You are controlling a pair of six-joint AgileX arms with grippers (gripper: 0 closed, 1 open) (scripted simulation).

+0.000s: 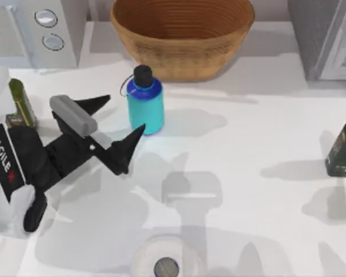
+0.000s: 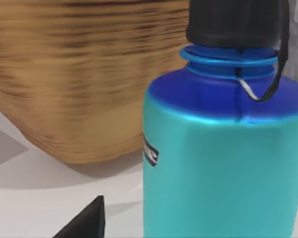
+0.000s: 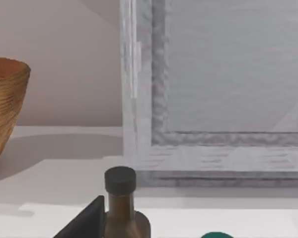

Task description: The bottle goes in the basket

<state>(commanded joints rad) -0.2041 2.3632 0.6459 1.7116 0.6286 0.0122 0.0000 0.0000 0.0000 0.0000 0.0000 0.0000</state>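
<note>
Spread wide, the left gripper (image 1: 119, 118) sits just left of the bottle (image 1: 145, 104), one black finger (image 1: 95, 104) reaching toward the bottle's side and the other fingertip (image 1: 132, 137) close by its base; neither clearly touches it, and nothing is held. White letters reading "AGILE" with a red mark run along the arm's black body behind the gripper. The bottle stands upright on the white table (image 1: 248, 190), turquoise with a dark blue shoulder, black cap and thin black loop, just in front of the basket (image 1: 181, 37), apart from it. In the left wrist view the bottle (image 2: 223, 163) is very near, with a small dark label on its side whose writing cannot be read, and the woven basket wall (image 2: 74, 79) rises behind it. An olive-green bottle (image 1: 22, 103) stands at the table's left edge, a dark bottle (image 1: 342, 149) at its right edge, a white appliance with two dials (image 1: 37, 29) at the back left. The right wrist view shows a brown bottle (image 3: 121, 206) before a grey framed panel (image 3: 213, 89); whether the right gripper is open cannot be told.
</note>
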